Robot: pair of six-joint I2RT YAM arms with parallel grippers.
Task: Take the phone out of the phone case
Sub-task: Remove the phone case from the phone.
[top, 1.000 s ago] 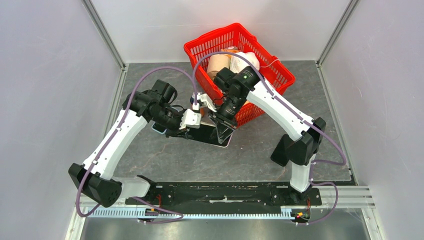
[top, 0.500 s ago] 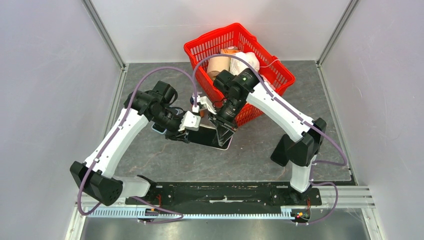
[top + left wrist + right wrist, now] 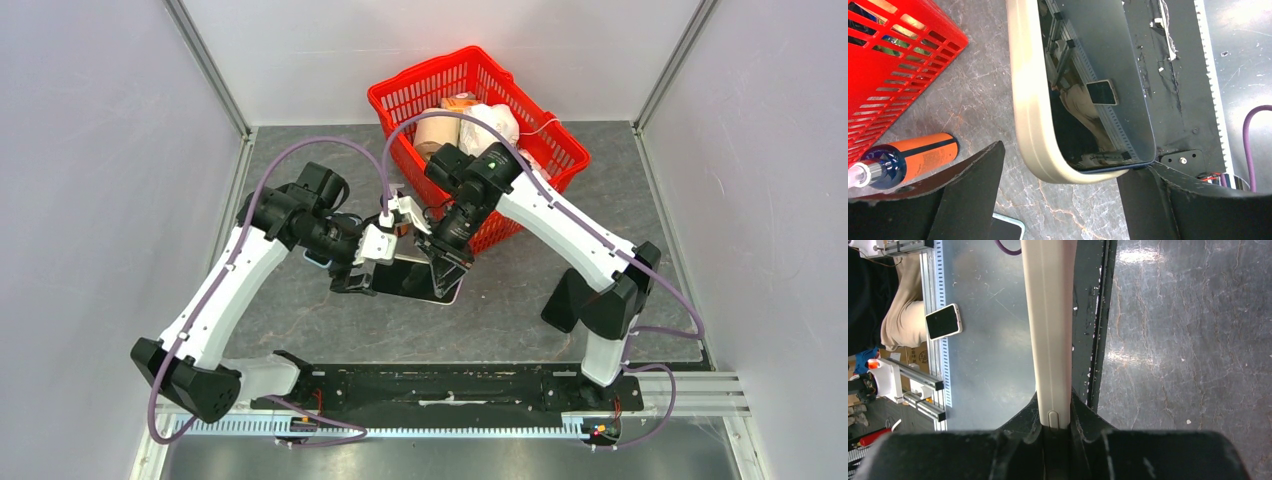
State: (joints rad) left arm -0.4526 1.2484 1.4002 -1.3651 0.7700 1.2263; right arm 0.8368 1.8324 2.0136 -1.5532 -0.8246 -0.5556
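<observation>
The phone [image 3: 1098, 75], dark screen up, sits in a cream phone case [image 3: 1030, 110] and is held tilted above the grey table. My right gripper [image 3: 1050, 417] is shut on the case's edge, seen edge-on in the right wrist view as a cream strip [image 3: 1048, 330]. In the top view the phone [image 3: 408, 278] lies between the two arms, with the right gripper [image 3: 446, 270] at its right end. My left gripper [image 3: 1063, 200] stands open around the phone's near end. Its left finger [image 3: 968, 200] is well clear of the case. Its right finger [image 3: 1158, 200] is beside the corner.
A red basket [image 3: 480, 100] with rolls and packets stands at the back, its wall close to both wrists. An orange-labelled bottle is beside the basket. A second phone with a pale rim [image 3: 1005, 232] lies on the table under the left gripper.
My left gripper has gone from shut on the phone's end to open, letting go of it. The right gripper keeps its hold, and the phone has hardly moved.
</observation>
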